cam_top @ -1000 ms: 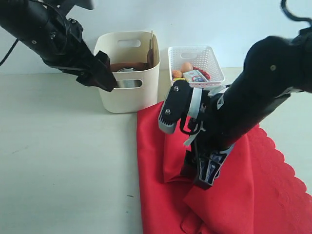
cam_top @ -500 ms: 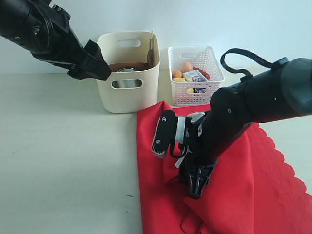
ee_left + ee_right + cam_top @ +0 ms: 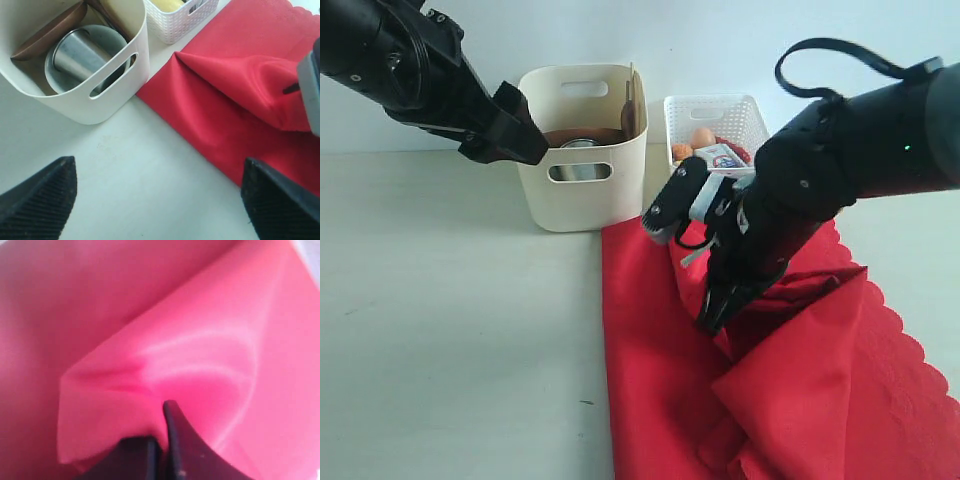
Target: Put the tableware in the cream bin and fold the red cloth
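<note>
red cloth point(image 3: 650, 350) lying on tabletop point(image 3: 440, 330) beside cream bin point(image 3: 582, 190) | right hand point(image 3: 712, 315) pinching a lifted fold | left hand point(image 3: 160, 200) hovering wide | cloth looking soft, light, floppy; gripping near a corner seeming best

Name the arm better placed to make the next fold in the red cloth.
Right. The right gripper is shut on a raised fold of the red cloth. The left gripper hangs open beside the cream bin, touching no cloth.
</note>
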Motion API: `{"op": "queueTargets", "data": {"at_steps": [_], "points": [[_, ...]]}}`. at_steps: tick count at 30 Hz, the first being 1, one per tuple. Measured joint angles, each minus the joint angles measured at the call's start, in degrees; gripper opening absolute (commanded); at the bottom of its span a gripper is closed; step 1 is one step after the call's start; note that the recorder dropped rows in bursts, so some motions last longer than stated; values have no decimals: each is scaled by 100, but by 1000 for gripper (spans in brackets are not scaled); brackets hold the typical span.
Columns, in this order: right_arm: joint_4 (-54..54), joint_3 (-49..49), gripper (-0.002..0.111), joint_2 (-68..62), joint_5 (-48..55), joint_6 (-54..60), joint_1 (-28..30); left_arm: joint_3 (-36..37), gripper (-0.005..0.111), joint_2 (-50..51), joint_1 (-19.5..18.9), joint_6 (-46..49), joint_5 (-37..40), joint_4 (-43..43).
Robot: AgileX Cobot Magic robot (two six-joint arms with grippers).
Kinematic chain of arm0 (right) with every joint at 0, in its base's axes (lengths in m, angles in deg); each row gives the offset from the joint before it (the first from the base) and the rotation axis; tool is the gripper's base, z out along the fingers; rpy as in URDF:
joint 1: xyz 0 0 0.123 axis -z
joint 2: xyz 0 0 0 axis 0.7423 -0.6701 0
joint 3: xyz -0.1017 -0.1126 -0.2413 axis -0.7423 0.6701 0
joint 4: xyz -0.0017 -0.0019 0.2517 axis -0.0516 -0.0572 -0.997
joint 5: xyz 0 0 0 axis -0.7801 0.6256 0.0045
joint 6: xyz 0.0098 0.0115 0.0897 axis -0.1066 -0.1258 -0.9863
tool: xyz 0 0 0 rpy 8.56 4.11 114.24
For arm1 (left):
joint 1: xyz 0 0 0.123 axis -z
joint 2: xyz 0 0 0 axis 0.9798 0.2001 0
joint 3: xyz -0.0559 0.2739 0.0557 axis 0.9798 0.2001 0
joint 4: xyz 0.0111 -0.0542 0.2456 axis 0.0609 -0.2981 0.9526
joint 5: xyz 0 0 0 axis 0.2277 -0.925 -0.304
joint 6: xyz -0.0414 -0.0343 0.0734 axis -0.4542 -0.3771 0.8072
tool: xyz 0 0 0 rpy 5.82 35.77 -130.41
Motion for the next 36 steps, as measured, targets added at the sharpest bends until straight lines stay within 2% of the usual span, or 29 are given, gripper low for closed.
{"op": "queueTargets", "data": {"at_steps": [9,21,23,26,31,34,36], "points": [[270,0,0,237,-99,-1408,924,0,85,0,0,12,0,-176],[37,0,0,237,-1337,-2532,1993,0,85,0,0,24,0,-278],[-123,0,3,223,-1539,-2571,2159,0,85,0,0,39,0,-320],[-241,0,19,85,-1756,-2594,2364,0,85,0,0,72,0,-362],[-388,0,59,-443,-1909,-2611,2713,0,85,0,0,87,0,-397],[-408,0,70,-644,-1953,-2621,2892,0,85,0,0,150,0,-448],[-408,0,71,-655,-1953,-2621,3006,0,85,0,0,192,0,-537]]}}
